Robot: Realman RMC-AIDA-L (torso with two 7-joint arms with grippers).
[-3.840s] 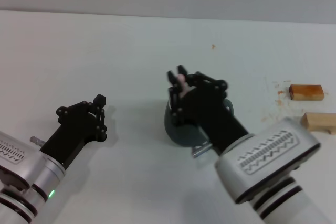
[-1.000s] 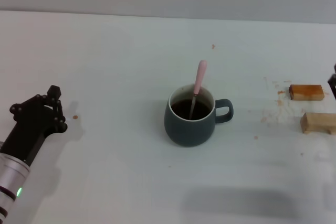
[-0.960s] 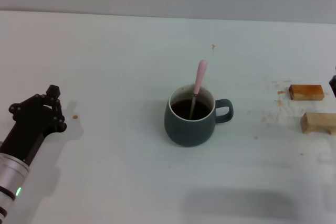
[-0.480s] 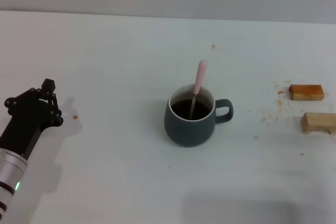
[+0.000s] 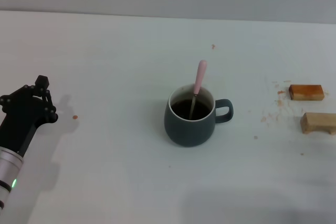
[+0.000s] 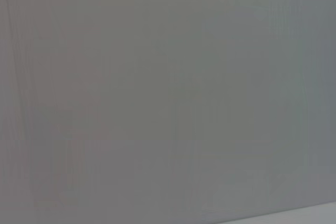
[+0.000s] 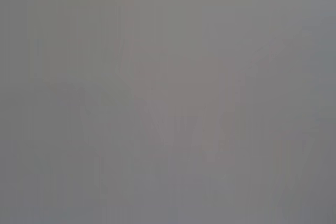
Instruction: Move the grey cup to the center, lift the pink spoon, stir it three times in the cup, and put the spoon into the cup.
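At the far left of the head view, the left arm reaches in from the lower left corner, its silver forearm running up into the black left gripper (image 5: 32, 97), which sits low over the white table (image 5: 105, 51), well apart from everything else. The gripper's fingers look drawn in close together with nothing between them, tips pointing toward the upper part of the frame. A small brown speck (image 5: 75, 116) lies on the table just to its right. Over in the middle of the frame stands the grey cup (image 5: 191, 121), upright, dark liquid inside, loop handle sticking out toward the right. The pink spoon (image 5: 197, 84) rests in the cup, bowl end down in the liquid, pink handle leaning over the far rim and rising toward the top of the frame. No gripper touches cup or spoon. At the right edge lie two wooden blocks, the darker one (image 5: 305, 92) above the paler one (image 5: 318, 123), with scattered brown crumbs beside them. The right arm is out of the head view altogether. Both wrist views show only a flat grey field, with no cup, spoon or fingers.
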